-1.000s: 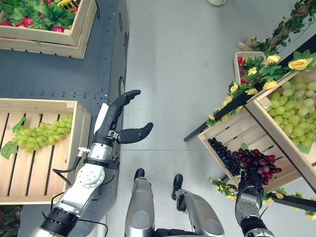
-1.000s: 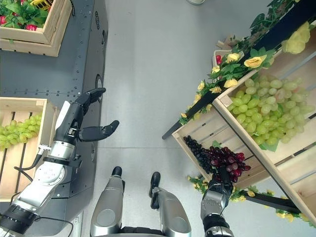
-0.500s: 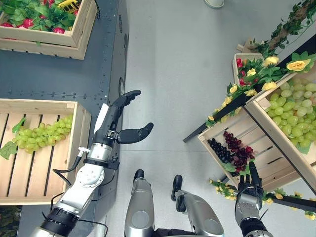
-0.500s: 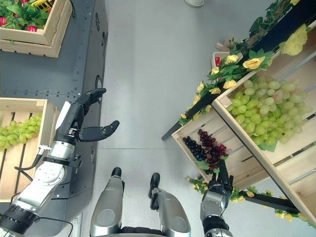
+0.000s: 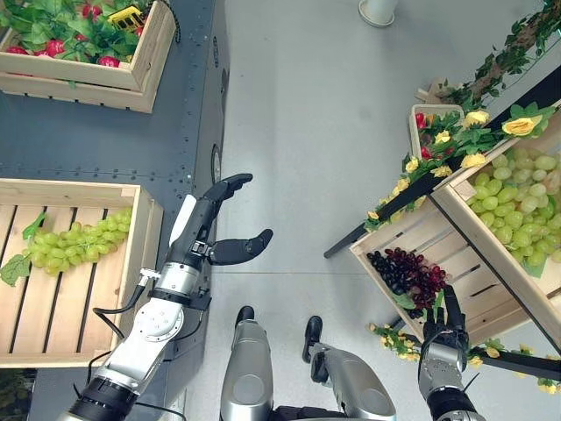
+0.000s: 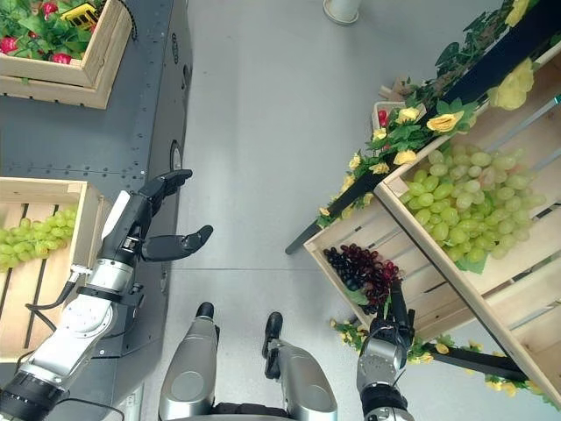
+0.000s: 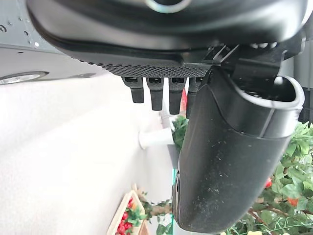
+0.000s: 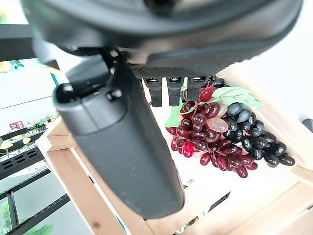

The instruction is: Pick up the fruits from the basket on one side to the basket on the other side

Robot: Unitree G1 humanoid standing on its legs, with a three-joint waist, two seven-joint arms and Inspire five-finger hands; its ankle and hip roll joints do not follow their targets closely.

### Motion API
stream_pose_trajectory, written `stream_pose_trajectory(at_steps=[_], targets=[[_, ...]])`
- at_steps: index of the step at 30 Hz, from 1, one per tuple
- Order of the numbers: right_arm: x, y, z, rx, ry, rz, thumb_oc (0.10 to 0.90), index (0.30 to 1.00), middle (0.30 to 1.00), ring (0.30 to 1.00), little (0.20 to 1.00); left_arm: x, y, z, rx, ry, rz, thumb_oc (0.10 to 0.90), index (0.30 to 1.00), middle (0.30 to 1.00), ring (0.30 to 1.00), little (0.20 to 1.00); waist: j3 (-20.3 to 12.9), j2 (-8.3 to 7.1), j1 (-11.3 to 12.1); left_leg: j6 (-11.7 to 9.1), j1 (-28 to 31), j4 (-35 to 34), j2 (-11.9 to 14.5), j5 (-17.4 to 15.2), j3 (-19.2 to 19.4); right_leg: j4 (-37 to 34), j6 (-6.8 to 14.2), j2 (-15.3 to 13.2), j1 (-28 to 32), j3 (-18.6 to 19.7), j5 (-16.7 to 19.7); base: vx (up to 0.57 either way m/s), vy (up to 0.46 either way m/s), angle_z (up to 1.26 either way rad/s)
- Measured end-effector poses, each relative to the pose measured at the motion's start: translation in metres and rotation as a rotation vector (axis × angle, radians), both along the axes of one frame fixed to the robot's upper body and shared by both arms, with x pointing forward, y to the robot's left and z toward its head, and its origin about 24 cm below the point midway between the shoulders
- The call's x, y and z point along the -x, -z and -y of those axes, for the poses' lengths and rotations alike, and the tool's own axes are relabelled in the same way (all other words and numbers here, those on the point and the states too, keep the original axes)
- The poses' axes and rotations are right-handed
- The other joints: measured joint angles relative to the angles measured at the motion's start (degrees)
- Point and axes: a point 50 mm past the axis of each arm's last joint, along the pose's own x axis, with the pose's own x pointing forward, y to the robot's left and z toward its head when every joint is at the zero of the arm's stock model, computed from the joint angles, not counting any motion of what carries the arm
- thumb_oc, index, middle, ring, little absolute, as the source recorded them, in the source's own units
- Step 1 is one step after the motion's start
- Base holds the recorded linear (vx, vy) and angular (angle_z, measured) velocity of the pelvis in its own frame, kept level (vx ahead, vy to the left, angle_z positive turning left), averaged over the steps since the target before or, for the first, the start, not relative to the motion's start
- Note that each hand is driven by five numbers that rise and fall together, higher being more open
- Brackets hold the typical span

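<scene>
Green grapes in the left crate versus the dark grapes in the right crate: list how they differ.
The green grapes are pale green, one long bunch lying far from the left hand. The dark grapes are red and black, clumped compactly, just beyond the right hand. Both lie in slatted wooden crates.

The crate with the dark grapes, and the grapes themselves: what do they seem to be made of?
The crate looks like pale, unfinished wood: separate slats with visible grain and a matte surface. The dark grapes, a red bunch and a black bunch, look like glossy plastic, with even, shiny beads and a stiff green leaf; real fruit cannot be ruled out. The right hand is open beside them.
</scene>
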Motion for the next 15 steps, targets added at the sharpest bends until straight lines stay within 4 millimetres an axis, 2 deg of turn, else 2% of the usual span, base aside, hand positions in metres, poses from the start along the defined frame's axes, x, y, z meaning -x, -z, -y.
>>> stream_pose_trajectory(at_steps=[3, 7, 8, 11, 12, 15], targets=[[-0.001, -0.01, 0.0, 0.093, -0.056, 0.002, 0.8, 0.9, 0.9, 0.9, 0.9, 0.003, 0.005, 0.0, 0.006, -0.004, -0.017, 0.8, 0.9, 0.9, 0.9, 0.9, 0.0, -0.15, 0.0, 0.1, 1.8, -1.2, -0.1, 0.0, 0.8, -1.0, 0.1, -0.3, 1.4, 0.2, 0.6, 0.02, 0.086, -0.1], [-0.01, -0.046, -0.012, 0.309, -0.221, 0.115, 0.8, 0.9, 0.9, 0.9, 0.9, 0.011, 0.019, 0.004, 0.085, -0.034, -0.052, 0.8, 0.9, 0.9, 0.9, 0.9, -0.3, -0.83, -0.5, 0.3, 5.3, -4.0, -0.4, 0.2, 2.5, -3.1, 0.3, -0.9, 3.9, 1.8, 1.1, -0.02, 0.125, -0.17], [-0.013, -0.057, -0.021, 0.362, -0.288, 0.161, 0.8, 0.9, 0.9, 0.9, 0.9, 0.013, 0.021, 0.005, 0.097, -0.035, -0.062, 0.8, 0.9, 0.9, 0.9, 0.9, -0.7, -1.54, -0.7, 0.4, 5.8, -5.0, -0.7, 0.5, 2.9, -3.8, 0.3, -1.0, 4.2, 2.1, 1.2, -0.02, 0.158, -0.07], [-0.014, -0.067, -0.042, 0.416, -0.417, 0.251, 0.8, 0.9, 0.9, 0.9, 0.9, 0.024, 0.028, 0.001, 0.136, -0.067, -0.085, 0.8, 0.9, 0.9, 0.9, 0.9, -1.6, -3.05, -1.5, 0.5, 7.5, -7.1, -1.0, 0.9, 3.9, -4.6, 0.3, -1.5, 4.8, 2.8, 1.4, -0.03, 0.149, -0.13], [-0.012, -0.07, -0.052, 0.473, -0.511, 0.292, 0.8, 0.9, 0.9, 0.9, 0.9, 0.027, 0.031, 0.002, 0.154, -0.069, -0.096, 0.8, 0.9, 0.9, 0.9, 0.9, -2.3, -3.38, -1.8, 0.6, 8.3, -8.1, -1.0, 1.1, 4.2, -5.0, 0.3, -1.7, 5.3, 2.8, 1.3, -0.04, 0.139, -0.03], [-0.01, -0.067, -0.068, 0.499, -0.681, 0.368, 0.8, 0.9, 0.9, 0.9, 0.9, 0.031, 0.034, 0.004, 0.191, -0.065, -0.108, 0.8, 0.9, 0.9, 0.9, 0.9, -4.0, -3.45, -1.7, 0.8, 9.6, -9.9, -1.5, 1.4, 5.0, -5.9, 0.4, -2.1, 5.9, 3.1, 1.4, -0.05, 0.145, -0.07]])
